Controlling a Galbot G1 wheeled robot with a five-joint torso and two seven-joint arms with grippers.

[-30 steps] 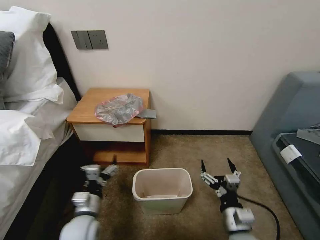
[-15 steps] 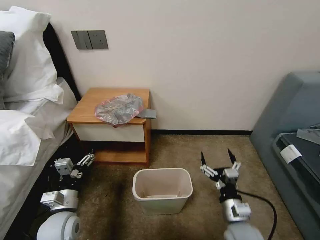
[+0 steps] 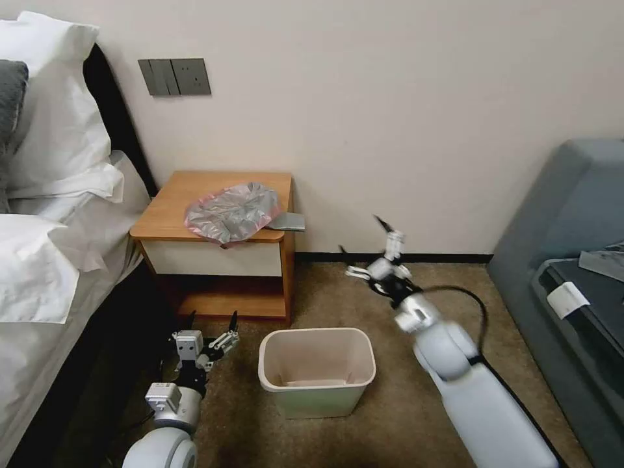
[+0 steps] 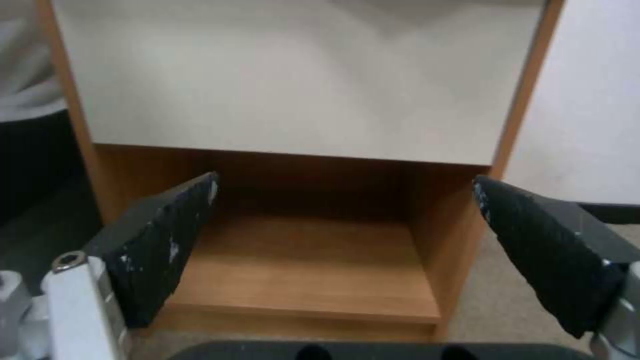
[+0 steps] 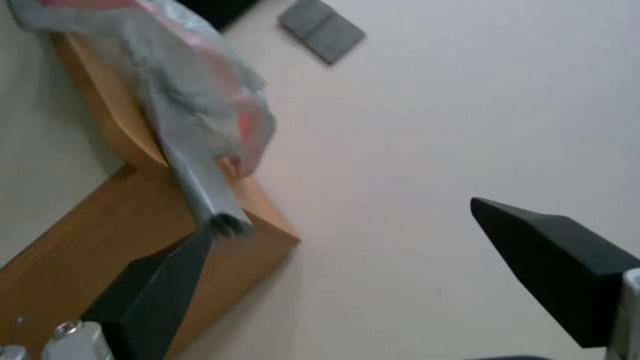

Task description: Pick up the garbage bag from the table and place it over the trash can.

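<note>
The garbage bag [image 3: 231, 211] lies crumpled on the table [image 3: 185, 188], grey with a pinkish edge, drooping a little over the front edge. A flat grey piece [image 3: 287, 221] juts out from under it past the table's right side. The trash can [image 3: 318, 396] stands on the carpet in front of the table. My right gripper [image 3: 359, 234] is open in the air right of the table, short of the bag. In the right wrist view that gripper [image 5: 340, 215] faces the bag [image 5: 193, 90]. My left gripper [image 3: 211, 322] is open, low before the table's shelf [image 4: 300, 260].
A bed with white pillows [image 3: 52, 195] runs along the left, close to my left arm. A grey sofa [image 3: 572, 227] fills the right side. A grey switch plate [image 3: 174, 77] is on the wall above the table. Carpet [image 3: 338, 292] lies open between table and sofa.
My right arm has lifted from beside the trash can and reached up and left toward the table's right side. My left gripper swung out left, then came back before the shelf.
</note>
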